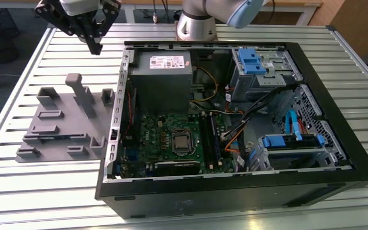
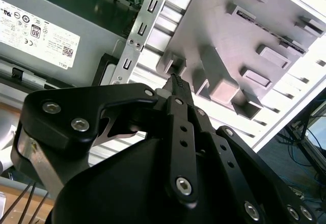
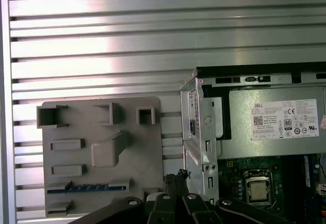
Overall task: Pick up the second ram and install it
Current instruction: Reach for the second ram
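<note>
The second ram [image 3: 86,187] stands on edge in a slot of the grey fixture block [image 3: 102,127], showing as a thin blue and dark strip. In the exterior view it is a dark line [image 1: 53,137] near the front of the fixture block [image 1: 63,120], left of the open computer case. My gripper [image 1: 95,48] hangs above the table behind the fixture block, well apart from the ram. Its black fingers [image 2: 175,81] meet at the tips with nothing between them. In the first wrist view the gripper [image 3: 175,175] sits between the block and the case wall.
The open case [image 1: 337,143] lies on the slatted metal table [image 1: 43,191]. Inside are the grey power supply [image 1: 161,76], the green motherboard [image 1: 165,139] with its long black slots [image 1: 208,139], and blue drive brackets [image 1: 254,60]. A tall post [image 1: 82,93] rises from the fixture.
</note>
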`<state>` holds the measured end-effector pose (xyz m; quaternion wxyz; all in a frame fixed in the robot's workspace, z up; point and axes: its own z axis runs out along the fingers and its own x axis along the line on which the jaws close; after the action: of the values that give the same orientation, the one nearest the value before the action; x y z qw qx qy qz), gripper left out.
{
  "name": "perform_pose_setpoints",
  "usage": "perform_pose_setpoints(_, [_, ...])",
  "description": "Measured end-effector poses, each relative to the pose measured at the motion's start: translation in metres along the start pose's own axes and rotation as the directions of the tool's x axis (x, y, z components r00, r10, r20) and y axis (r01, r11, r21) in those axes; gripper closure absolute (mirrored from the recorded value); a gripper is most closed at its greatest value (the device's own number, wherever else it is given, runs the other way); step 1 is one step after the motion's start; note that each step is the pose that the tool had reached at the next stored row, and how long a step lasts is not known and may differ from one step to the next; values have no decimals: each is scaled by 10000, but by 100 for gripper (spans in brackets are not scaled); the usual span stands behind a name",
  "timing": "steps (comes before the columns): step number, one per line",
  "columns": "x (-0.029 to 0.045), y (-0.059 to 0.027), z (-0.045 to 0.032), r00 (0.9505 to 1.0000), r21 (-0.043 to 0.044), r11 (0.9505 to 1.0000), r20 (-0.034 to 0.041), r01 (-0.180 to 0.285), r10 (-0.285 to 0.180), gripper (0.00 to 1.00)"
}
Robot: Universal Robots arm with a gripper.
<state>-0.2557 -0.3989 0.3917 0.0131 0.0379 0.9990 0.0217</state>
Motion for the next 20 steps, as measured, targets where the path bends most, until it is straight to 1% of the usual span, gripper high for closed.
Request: perform_pose_setpoints(20, [79, -6, 1, 10000, -1, 10000, 1, 0, 0, 89])
